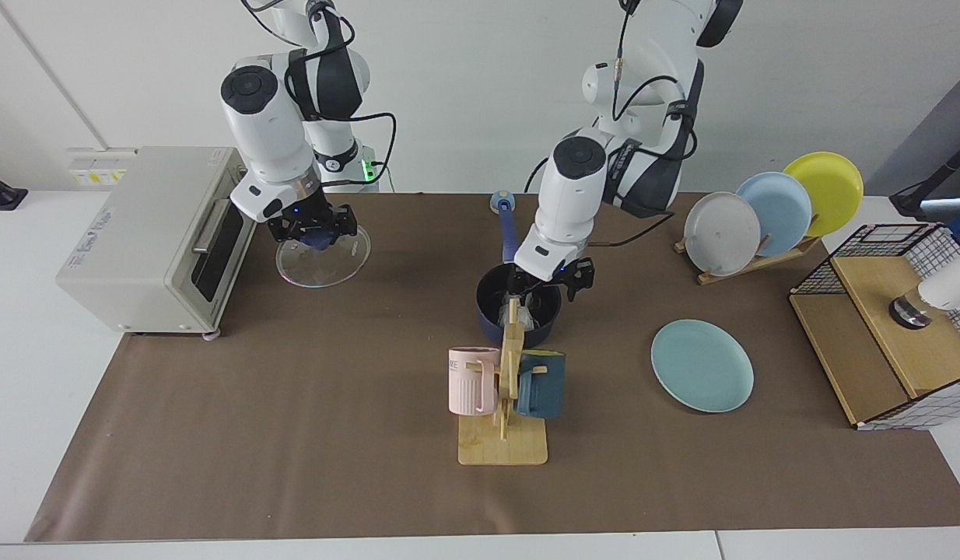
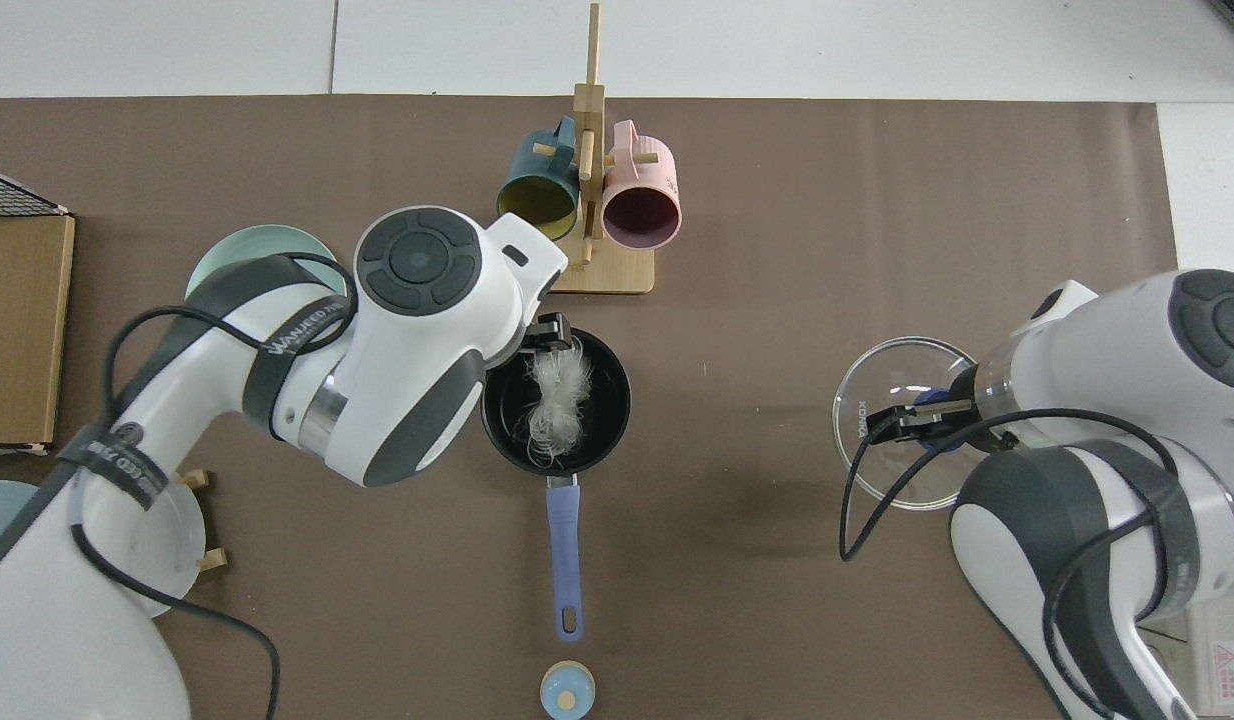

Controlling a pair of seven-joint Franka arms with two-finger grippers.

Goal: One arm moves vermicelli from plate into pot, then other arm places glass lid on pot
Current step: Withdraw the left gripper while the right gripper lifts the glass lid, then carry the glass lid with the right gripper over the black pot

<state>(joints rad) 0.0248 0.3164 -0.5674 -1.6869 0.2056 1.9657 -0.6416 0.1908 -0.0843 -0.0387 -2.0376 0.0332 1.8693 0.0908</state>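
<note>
Two arms: both at work over our brown mat, and we go along the facing view from its left.
Toaster oven [image 1: 149, 237]: at the far edge, door facing the mat.
Right gripper [image 1: 312, 230]: our fingers are clamped on the dark blue knob, beside the oven.
Lid [image 1: 323, 260]: hanging from that knob, tilted, clear of the mat; well apart from the pot.
Pot [image 1: 492, 299]: mid-table, handle pointing toward the arms' bases.
Vermicelli [image 2: 557, 392]: lying loose inside the pot, a white tangle on the black bottom.
Left gripper [image 1: 548, 280]: our fingers are spread wide and hold nothing, just over the pot's rim.
Mug rack [image 1: 505, 381]: in front of the pot, hiding part of it.
Plate [image 1: 702, 365]: bare, flat on the mat, off to one side of the pot.
</note>
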